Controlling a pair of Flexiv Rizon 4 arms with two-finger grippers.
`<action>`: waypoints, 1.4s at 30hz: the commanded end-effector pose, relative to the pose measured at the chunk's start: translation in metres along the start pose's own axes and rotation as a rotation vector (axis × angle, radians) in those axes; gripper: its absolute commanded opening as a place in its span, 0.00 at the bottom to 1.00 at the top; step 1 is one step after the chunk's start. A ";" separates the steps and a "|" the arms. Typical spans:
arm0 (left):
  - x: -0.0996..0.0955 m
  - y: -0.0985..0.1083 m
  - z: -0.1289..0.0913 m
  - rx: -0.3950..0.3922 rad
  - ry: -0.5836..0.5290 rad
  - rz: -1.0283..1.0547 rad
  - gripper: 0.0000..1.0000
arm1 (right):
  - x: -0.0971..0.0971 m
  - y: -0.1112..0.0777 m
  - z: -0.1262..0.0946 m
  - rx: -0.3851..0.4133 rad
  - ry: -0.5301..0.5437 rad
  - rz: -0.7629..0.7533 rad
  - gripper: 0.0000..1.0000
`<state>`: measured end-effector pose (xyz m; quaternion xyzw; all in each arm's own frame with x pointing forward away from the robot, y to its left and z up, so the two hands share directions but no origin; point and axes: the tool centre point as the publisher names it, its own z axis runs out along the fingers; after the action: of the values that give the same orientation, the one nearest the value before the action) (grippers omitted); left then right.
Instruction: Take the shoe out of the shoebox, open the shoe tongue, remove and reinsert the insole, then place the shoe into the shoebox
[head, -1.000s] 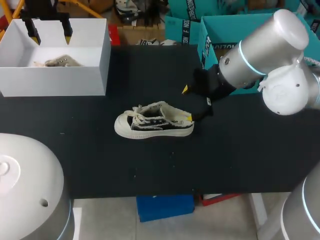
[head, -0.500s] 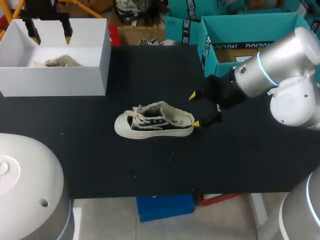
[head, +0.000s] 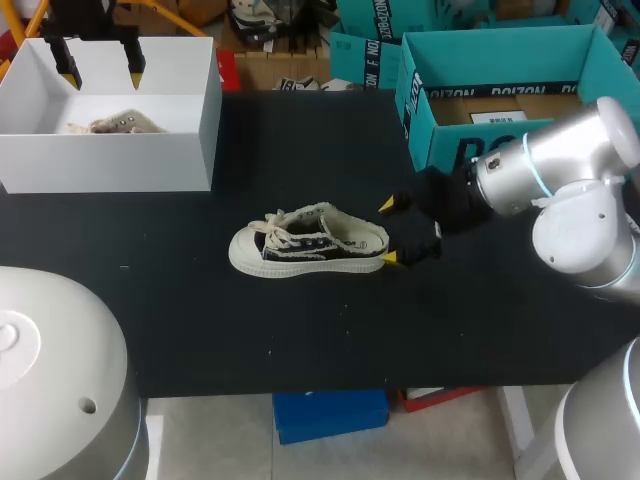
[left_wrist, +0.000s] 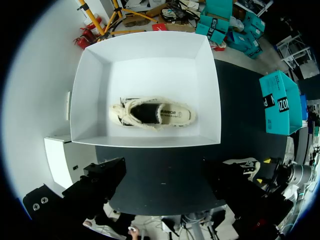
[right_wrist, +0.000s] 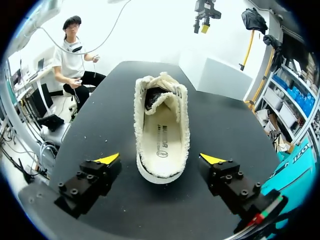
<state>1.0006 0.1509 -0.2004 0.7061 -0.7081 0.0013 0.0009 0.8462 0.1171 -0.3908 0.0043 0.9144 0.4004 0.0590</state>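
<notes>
- Table (head: 300, 330): the shoe (head: 310, 245) is out and sits upright on its sole mid-table. Toe points to my left side, heel to my right arm. It's well apart from the box.
- White shoebox (head: 190, 130): open, at the far left. My left gripper (head: 100, 65) hangs over it, fingers spread, holding nothing.
- Second shoe (left_wrist: 155, 114): lies inside that box, opening up. The left wrist view looks straight down into it. The head view only shows a scrap of it over the wall.
- Step in hand, my read: take-out done, tongue and insole next.
- Right gripper (right_wrist: 161, 159): open, one yellow tip on each side of the heel, both apart from it.
- How I'd do it:
  - Close low on the heel sides, above the sole edge, with just enough force to pin the shoe without folding the soft collar.
  - Bring the left arm across for the tongue. One arm alone would probably drag the shoe.
- Insole (right_wrist: 161, 127): seated flat, seen best in the right wrist view. From the head view the collar hides part of it.
- Tongue (right_wrist: 156, 95): bunched over the dark toe cavity, not opened yet. Lift it forward before going for the insole's heel end.
- Laces (head: 285, 222): loose. The head view shows them best.
</notes>
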 end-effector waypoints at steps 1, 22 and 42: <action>0.000 0.000 0.000 -0.001 -0.001 -0.001 1.00 | -0.003 -0.006 0.008 -0.074 -0.009 0.003 1.00; 0.000 0.000 0.000 -0.001 -0.001 -0.001 1.00 | -0.010 -0.007 0.036 -0.120 0.054 -0.013 1.00; 0.000 0.000 0.000 -0.001 -0.001 -0.001 1.00 | -0.001 -0.010 0.062 -0.136 0.071 0.028 1.00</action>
<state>1.0006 0.1509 -0.2004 0.7061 -0.7081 0.0013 0.0009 0.8517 0.1499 -0.4366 -0.0020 0.8865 0.4623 0.0213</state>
